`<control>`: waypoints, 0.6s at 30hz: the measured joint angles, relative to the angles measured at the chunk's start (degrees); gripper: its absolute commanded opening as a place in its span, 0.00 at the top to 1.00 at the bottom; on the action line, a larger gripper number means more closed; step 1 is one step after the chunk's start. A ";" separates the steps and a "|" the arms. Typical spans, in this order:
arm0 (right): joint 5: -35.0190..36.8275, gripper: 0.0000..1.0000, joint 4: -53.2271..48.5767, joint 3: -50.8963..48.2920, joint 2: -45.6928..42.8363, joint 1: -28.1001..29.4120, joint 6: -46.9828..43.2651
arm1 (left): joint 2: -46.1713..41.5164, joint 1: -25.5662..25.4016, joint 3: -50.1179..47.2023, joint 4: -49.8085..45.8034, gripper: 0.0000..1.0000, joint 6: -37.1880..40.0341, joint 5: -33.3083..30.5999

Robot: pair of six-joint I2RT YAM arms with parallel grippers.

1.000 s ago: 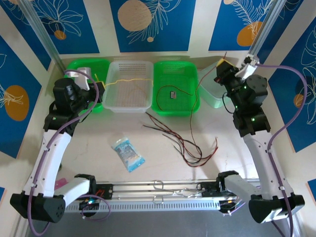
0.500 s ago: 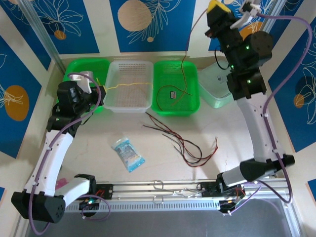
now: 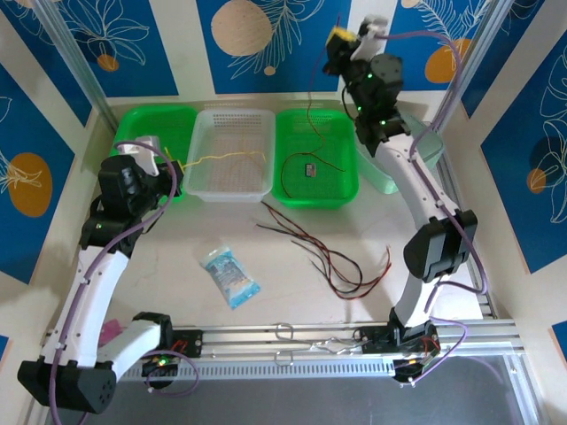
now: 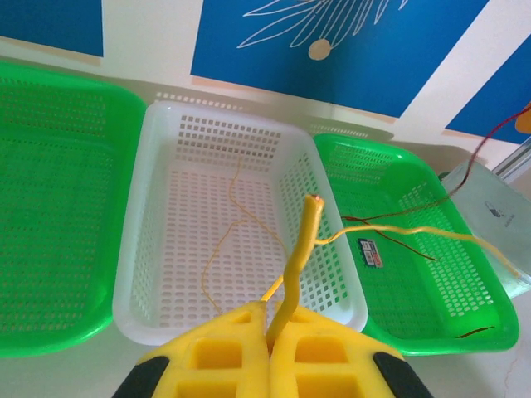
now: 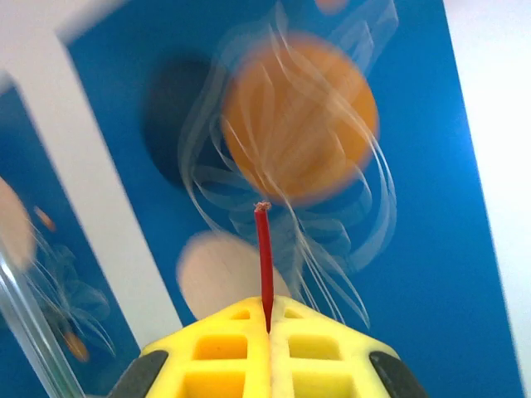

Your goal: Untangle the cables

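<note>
R hand (image 3: 339,40) clamps red cable (image 5: 265,249) hanging vertical; L hand (image 4: 268,327) pinches yellow cable (image 4: 300,249) running rightward.

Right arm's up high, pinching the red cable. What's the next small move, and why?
Probably lower the right gripper toward the green basket, ready to release. It is shut on the red cable, whose tail hangs down into that basket and appears clear of the loose wires on the table.
</note>
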 measured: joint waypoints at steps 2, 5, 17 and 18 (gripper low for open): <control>2.21 1.00 -2.99 -4.74 0.15 0.17 -0.48 | 0.02 0.00 -0.02 -0.55 1.00 -0.02 -0.11; 4.72 1.00 -7.23 -12.52 0.42 0.35 -0.33 | 0.15 0.00 0.00 -1.07 1.00 -0.17 -0.13; -3.74 1.00 -34.49 -7.26 21.18 -1.16 4.66 | 2.89 0.00 0.07 -1.11 1.00 -0.39 0.09; -4.50 1.00 -36.44 -5.73 23.08 -1.22 4.90 | 3.17 -0.02 0.11 -1.18 1.00 -0.39 0.09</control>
